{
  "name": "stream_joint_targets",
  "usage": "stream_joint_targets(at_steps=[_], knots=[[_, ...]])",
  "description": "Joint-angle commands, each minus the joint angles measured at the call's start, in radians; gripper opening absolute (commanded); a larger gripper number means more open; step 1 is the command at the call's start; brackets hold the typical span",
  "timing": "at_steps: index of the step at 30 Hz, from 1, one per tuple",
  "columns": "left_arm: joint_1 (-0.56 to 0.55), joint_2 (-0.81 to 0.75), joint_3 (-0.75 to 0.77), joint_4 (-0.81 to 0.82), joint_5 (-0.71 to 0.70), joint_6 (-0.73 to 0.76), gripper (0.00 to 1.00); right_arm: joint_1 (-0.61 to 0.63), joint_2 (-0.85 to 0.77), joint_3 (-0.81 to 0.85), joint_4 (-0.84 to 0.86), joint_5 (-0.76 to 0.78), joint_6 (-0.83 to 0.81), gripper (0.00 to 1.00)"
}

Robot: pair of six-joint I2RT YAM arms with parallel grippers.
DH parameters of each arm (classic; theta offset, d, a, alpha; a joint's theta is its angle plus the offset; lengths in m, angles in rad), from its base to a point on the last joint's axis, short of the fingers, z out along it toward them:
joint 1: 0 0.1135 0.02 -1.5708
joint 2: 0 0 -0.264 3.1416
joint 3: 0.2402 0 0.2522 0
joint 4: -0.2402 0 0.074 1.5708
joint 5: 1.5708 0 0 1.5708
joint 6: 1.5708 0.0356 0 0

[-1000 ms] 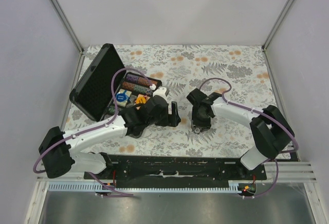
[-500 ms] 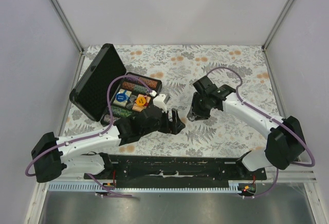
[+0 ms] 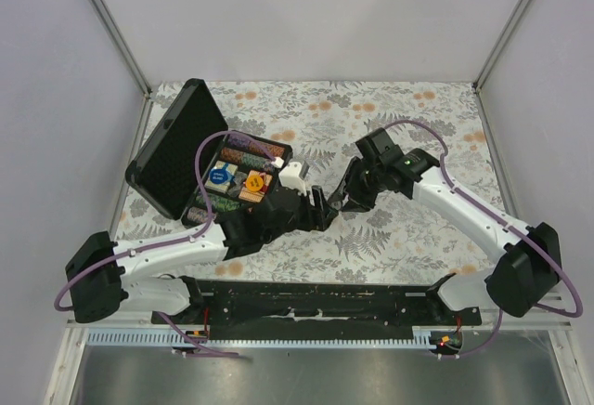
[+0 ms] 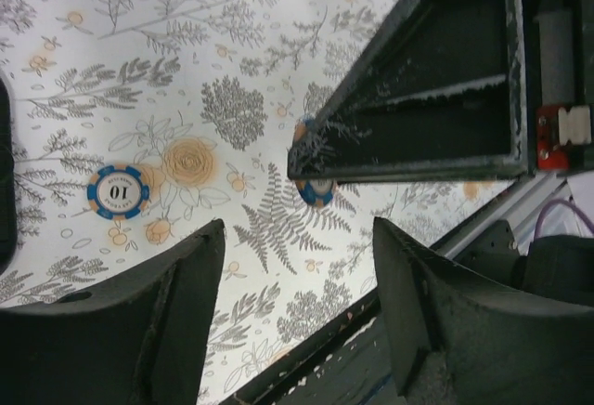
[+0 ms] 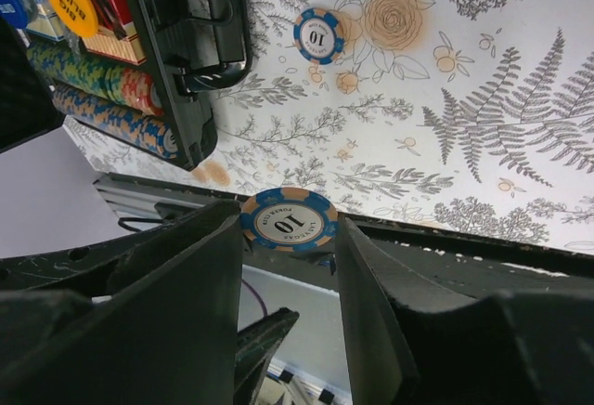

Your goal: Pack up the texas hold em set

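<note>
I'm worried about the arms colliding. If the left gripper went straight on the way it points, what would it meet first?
Probably the right gripper, right ahead and shut on a 10 chip. Depth is unclear, so it might reach the floral tablecloth first.

Black rectangular hinged briefcase (image 3: 172,150) sits back-left on the floral-print surface (image 3: 418,136), with rows of multicoloured poker chips (image 5: 102,84) inside. One loose blue-rimmed round chip (image 5: 318,35) lies just beside its handle side. A second blue-rimmed chip (image 5: 288,220) is pinched in the right end effector (image 5: 288,238), mid-surface.
</note>
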Motion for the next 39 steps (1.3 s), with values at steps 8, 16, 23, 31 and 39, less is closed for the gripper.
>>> stream_joint_targets(at_steps=[8,16,23,31,39], knots=[[-0.004,0.022,0.056,0.087,-0.116,-0.104,0.56,-0.015,-0.065,0.035,0.030,-0.067,0.112,0.43],[-0.006,0.039,0.067,0.098,-0.119,-0.136,0.36,-0.015,-0.071,-0.008,0.080,-0.109,0.152,0.43],[-0.004,0.045,0.078,0.092,-0.121,-0.144,0.20,-0.015,-0.062,-0.038,0.096,-0.122,0.155,0.43],[-0.004,0.048,0.089,0.041,-0.139,-0.141,0.02,-0.018,-0.062,-0.063,0.096,-0.109,0.140,0.49],[-0.003,-0.003,0.155,-0.400,-0.277,-0.098,0.02,-0.030,-0.109,-0.103,0.071,-0.052,0.091,0.72]])
